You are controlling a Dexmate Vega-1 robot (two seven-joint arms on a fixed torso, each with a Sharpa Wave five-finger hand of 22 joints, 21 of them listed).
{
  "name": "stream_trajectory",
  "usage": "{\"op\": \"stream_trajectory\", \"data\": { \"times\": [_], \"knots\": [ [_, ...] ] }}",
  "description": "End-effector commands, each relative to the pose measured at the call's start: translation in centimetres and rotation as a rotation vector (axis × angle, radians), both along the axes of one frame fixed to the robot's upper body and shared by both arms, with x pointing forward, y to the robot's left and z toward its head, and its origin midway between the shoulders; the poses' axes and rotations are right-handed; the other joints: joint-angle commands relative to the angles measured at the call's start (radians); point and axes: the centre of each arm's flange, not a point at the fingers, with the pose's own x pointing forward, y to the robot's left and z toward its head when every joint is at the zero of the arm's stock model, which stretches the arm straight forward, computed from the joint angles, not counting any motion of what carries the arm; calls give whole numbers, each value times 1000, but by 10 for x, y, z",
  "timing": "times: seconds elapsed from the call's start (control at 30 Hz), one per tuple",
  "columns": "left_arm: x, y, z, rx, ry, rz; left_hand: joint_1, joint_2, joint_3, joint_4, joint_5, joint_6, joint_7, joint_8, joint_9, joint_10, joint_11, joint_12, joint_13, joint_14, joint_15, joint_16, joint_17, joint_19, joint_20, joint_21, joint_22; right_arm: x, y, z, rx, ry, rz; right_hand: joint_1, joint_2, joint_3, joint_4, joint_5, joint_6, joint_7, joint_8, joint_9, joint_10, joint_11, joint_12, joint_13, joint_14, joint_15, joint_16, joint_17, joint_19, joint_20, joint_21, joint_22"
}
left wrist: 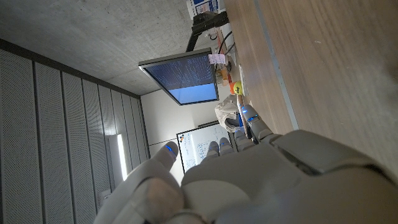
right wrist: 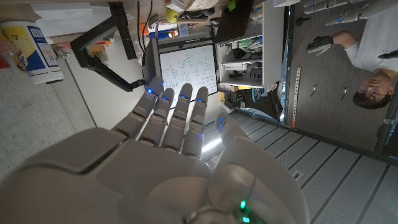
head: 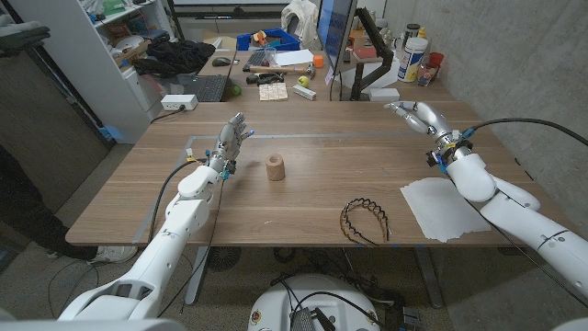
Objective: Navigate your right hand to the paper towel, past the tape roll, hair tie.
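right hand up at the far right, paper towel near the front edge

we see the right hand (head: 411,113) raised over the far right part of the wooden table (head: 312,198), fingers half open, holding nothing. the right wrist view agrees: fingers (right wrist: 177,118) partly curled, nothing between them.

the paper towel (head: 444,208) lies flat at the right near edge, just beside the right forearm, well apart from the hand itself.

the hair tie (head: 365,221) (looks more like a toothed black hair band) lies near the front edge, left of the towel and not touching it.

the tape roll (head: 275,167) stands mid table, brown, apart from everything else.

left hand (head: 231,142) is up on the left side of the table, fingers spread, empty, near the tape roll but not touching it. in the left wrist view we get the fingers and thumb, with the room beyond.

behind the table: a monitor (head: 334,32), a keyboard (head: 207,88), desk clutter. a person (right wrist: 367,56) shows in the right wrist view.
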Motion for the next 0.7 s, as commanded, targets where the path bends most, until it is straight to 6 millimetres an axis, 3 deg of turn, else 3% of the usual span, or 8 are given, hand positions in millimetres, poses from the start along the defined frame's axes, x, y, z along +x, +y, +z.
{"op": "stream_trajectory", "data": {
  "times": [0.03,0.7],
  "knots": [
    [0,1,0,-3,1,5,-12,90,5,-5,6,-159,-6,5,4,-163,-8,4,2,-278,-58,3,2,-304,-109,-3,5,-15,-5,2,-101,-25,-92,7,5,8,-3,2,10,3,-3,6,7,-1,-3,1,2,-68,-2,2,7,-53,4,3],
    [3,-4,2,7,2,-4,-13,90,6,-5,7,-159,-6,5,4,-163,-7,4,2,-277,-58,2,1,-303,-109,-7,5,-34,-14,-2,-210,-47,-179,13,3,18,-13,1,23,-1,-9,6,12,-5,-11,1,2,-72,-6,2,6,-56,-1,3]
  ]
}}
